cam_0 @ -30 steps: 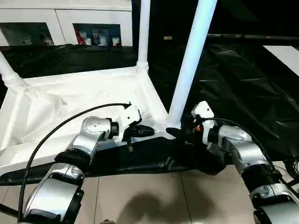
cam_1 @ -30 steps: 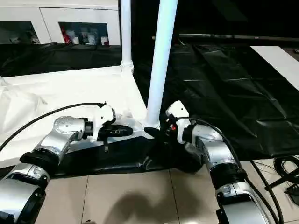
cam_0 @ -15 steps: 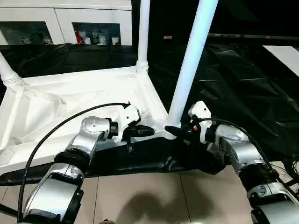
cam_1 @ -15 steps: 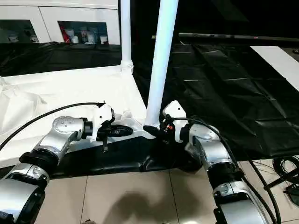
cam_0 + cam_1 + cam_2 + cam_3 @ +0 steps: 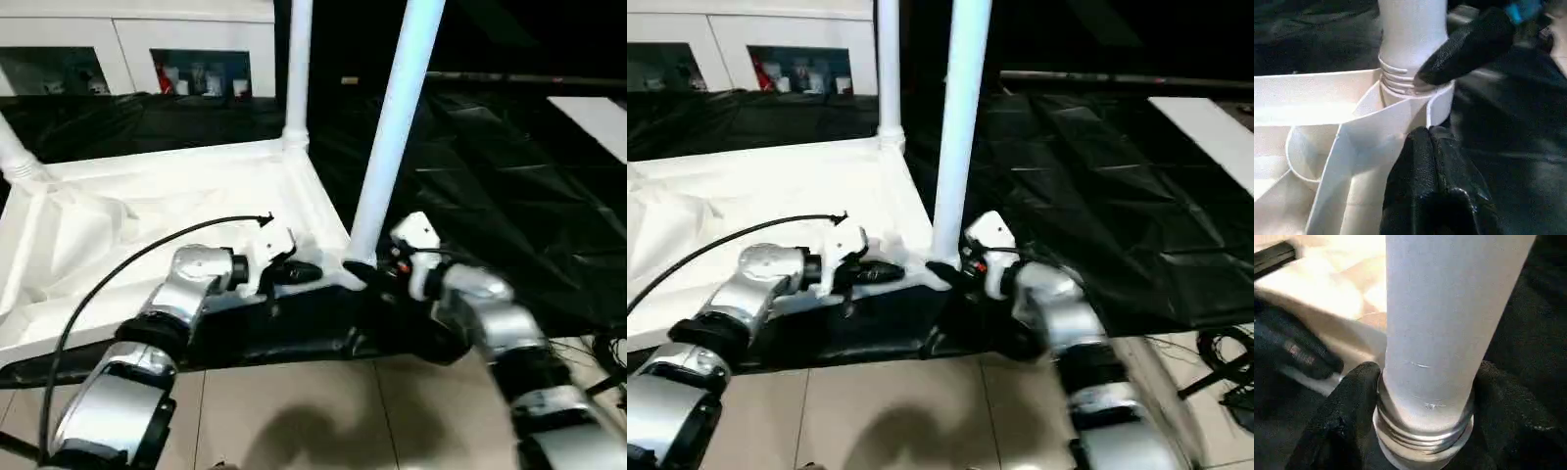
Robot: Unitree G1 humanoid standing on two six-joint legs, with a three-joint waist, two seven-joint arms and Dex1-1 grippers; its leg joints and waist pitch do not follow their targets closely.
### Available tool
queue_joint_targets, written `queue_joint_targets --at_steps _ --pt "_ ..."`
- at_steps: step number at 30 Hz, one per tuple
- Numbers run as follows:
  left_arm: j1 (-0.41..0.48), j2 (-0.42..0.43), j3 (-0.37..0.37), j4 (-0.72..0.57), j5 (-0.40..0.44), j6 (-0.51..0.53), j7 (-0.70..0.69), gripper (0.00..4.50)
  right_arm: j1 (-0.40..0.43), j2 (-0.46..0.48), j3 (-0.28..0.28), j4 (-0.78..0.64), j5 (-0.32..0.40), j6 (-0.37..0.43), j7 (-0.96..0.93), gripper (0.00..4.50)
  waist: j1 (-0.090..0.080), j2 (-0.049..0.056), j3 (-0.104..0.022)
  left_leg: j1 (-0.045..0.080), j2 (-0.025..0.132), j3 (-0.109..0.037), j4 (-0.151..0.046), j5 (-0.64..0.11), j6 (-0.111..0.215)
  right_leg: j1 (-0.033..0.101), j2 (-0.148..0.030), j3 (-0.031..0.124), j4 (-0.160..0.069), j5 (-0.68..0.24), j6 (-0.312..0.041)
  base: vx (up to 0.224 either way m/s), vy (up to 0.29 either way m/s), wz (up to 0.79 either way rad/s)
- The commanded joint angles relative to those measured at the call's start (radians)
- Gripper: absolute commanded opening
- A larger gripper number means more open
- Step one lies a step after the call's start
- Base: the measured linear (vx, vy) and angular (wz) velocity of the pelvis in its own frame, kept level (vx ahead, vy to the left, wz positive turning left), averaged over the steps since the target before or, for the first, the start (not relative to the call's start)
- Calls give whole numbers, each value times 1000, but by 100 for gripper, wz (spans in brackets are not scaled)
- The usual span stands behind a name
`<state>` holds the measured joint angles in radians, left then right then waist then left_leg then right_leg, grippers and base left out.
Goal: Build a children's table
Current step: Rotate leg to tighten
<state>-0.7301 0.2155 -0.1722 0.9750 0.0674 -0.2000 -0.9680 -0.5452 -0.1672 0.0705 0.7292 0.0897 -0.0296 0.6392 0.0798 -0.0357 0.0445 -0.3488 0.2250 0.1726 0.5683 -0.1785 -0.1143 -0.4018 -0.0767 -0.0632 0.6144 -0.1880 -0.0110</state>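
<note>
The children's table [image 5: 167,211] lies upside down on the black-covered work table [image 5: 490,186], legs pointing up. The left gripper [image 5: 299,273], fingers pressed together and empty, braces the near rim beside the corner socket. The right gripper [image 5: 1422,423] has its fingers clamped either side of the near-right leg [image 5: 392,137], just above the threads. The plastic probably handles light, stiff and slippery; gripping low near the socket looks best.

**Four cameras on one corner**

The head's stereo pair looks forward and down over both forearms at the worktop [image 5: 509,196]. Each wrist camera sits very close to the near leg [image 5: 1440,333] at its corner socket [image 5: 1435,100], the part all views share.
</note>
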Motion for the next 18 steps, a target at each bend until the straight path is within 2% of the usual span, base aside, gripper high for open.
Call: queue_joint_targets --at_steps 1,3,5,6,7,9,14,16,18 --pt "-12 -55 -37 25 28 28 50 0 12 31 -32 49 -13 47 -140 264 -3 -1 -52 6 4 9 -62 -234 19 45 -56 43 -87 -294 -179 0 0 0" --pt "-31 -111 -47 31 43 49 119 0 7 76 -61 58 -12 63 -252 264 -1 0 -52 8 5 7 -64 -244 13 43 -57 42 -92 -319 -165 0 0 0" --pt "-39 -140 -57 34 55 63 162 0 3 99 -72 62 -14 71 -309 264 1 -1 -52 12 5 9 -64 -247 13 39 -57 44 -95 -316 -166 0 0 0" --pt "-43 -154 -64 36 63 69 182 0 0 111 -79 63 -15 75 -342 264 0 5 -54 8 5 8 -65 -252 10 41 -54 44 -92 -290 -169 0 0 0" --pt "-45 -169 -71 35 70 75 195 0 -2 123 -87 63 -10 82 -365 264 -1 4 -55 2 4 5 -66 -248 11 46 -55 43 -90 -275 -167 0 0 0" --pt "-44 -206 -84 32 79 83 207 0 -15 152 -93 72 -8 75 -409 264 -3 0 -54 0 2 5 -66 -257 15 46 -55 42 -94 -289 -156 0 0 0" --pt "-39 -206 -95 34 92 67 191 0 -17 160 -88 71 -14 69 -418 264 -3 2 -54 2 3 5 -66 -260 21 42 -54 42 -96 -288 -155 0 0 0" --pt "-27 -183 -95 11 85 50 153 0 -13 153 -91 61 -23 68 -425 264 -1 3 -55 -1 2 3 -68 -250 21 45 -55 41 -93 -269 -156 0 0 0" --pt "6 -119 -110 -54 77 11 50 0 -8 139 -94 45 -27 67 -419 264 -1 4 -55 0 5 3 -69 -249 22 45 -57 43 -91 -250 -166 0 0 0"
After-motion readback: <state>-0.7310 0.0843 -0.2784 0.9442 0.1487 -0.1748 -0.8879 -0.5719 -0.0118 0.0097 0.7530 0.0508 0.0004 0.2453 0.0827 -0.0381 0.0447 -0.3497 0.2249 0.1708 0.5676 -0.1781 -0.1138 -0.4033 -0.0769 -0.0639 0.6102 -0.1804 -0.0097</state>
